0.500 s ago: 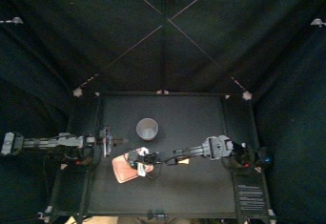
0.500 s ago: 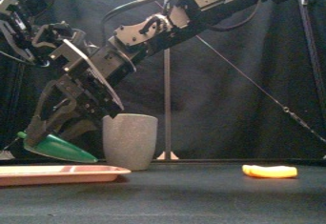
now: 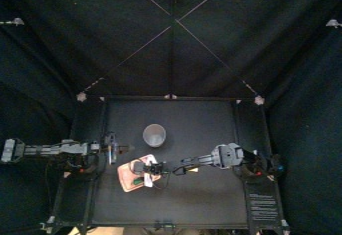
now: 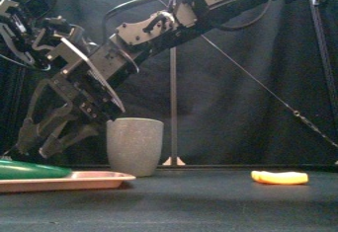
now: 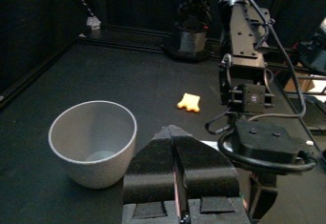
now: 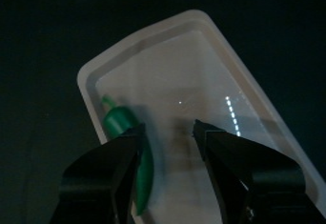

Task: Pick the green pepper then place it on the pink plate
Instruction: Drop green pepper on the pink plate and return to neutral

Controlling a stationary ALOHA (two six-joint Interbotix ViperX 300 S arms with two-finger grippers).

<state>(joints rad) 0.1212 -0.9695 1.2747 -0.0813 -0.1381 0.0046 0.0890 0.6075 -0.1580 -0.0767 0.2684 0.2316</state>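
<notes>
The green pepper (image 4: 27, 169) lies on its side on the pink plate (image 4: 93, 180) at the table's left front; in the right wrist view the green pepper (image 6: 126, 139) rests near one edge of the pink plate (image 6: 216, 75). My right gripper (image 4: 59, 137) hangs just above the pepper, open and holding nothing; the right gripper (image 6: 166, 147) shows a wide gap. In the top view the right arm reaches across to the pink plate (image 3: 128, 182). My left gripper (image 5: 178, 175) rests at the left side, shut and empty.
The tall grey speckled cup (image 4: 134, 145) stands right beside the plate, close behind my right gripper, and also shows as the grey cup (image 5: 91, 142). A small yellow toy (image 4: 278, 177) lies on the right half of the table.
The right gripper has opened and let go of the pepper, which now lies flat on the plate instead of hanging between the jaws. The left arm has not moved.
</notes>
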